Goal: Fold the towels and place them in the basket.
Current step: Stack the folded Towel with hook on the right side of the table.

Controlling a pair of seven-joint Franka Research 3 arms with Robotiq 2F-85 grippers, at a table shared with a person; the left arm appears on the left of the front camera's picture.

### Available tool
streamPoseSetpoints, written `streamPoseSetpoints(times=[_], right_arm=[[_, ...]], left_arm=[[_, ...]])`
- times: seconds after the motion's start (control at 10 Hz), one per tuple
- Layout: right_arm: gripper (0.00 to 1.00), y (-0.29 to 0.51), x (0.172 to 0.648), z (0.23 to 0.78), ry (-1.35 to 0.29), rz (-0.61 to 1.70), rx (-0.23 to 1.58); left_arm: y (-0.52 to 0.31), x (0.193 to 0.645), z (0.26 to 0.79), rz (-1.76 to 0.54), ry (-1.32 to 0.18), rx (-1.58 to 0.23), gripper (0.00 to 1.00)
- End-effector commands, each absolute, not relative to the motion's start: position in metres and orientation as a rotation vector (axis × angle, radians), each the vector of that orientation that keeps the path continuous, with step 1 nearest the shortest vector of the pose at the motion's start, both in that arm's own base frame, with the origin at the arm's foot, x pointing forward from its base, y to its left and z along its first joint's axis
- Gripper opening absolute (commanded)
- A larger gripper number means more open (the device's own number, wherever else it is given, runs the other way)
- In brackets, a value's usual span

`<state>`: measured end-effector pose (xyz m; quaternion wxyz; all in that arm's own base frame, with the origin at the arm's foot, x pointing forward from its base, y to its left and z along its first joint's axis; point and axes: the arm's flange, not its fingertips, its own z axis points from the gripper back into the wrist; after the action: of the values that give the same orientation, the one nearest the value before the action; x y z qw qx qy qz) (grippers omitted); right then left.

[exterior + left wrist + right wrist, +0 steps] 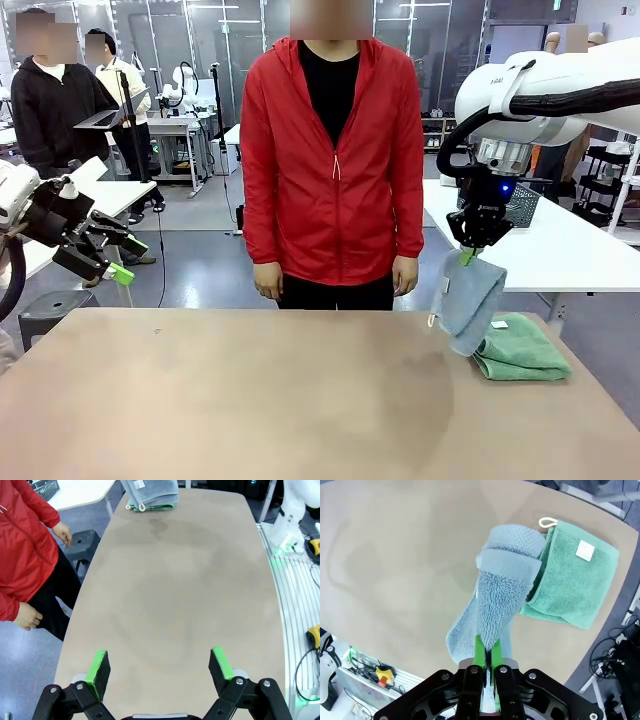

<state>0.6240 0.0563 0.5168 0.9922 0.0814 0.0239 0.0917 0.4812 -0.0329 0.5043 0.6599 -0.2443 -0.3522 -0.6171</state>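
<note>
My wide beige table [250, 400] lies bare in front; my right claw [470, 252] pinches 1 edge of the pale blue-grey terry towel [472, 300], dangling over the folded mint-green terry towel [522, 352]. A thin pinch could slip, or drag the green one askew. My left claw [159, 666] hangs spread, holding nothing

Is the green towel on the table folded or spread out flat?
Folded. The green towel lies on the table in doubled layers, its edges stacked at the side, white tag on top.
</note>
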Motion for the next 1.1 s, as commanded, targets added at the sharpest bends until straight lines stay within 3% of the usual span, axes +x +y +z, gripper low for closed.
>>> streamPoseSetpoints(times=[0.0, 1.0], right_arm=[[0.05, 0.058, 0.618, 0.517, 0.042, 0.187, 0.163], [0.05, -0.019, 0.662, 0.511, -0.002, 0.190, 0.368]], left_arm=[[-0.034, 0.478, 0.505, -1.391, -0.808, -0.540, 1.00], [-0.034, 0.478, 0.505, -1.391, -0.808, -0.540, 1.00]])
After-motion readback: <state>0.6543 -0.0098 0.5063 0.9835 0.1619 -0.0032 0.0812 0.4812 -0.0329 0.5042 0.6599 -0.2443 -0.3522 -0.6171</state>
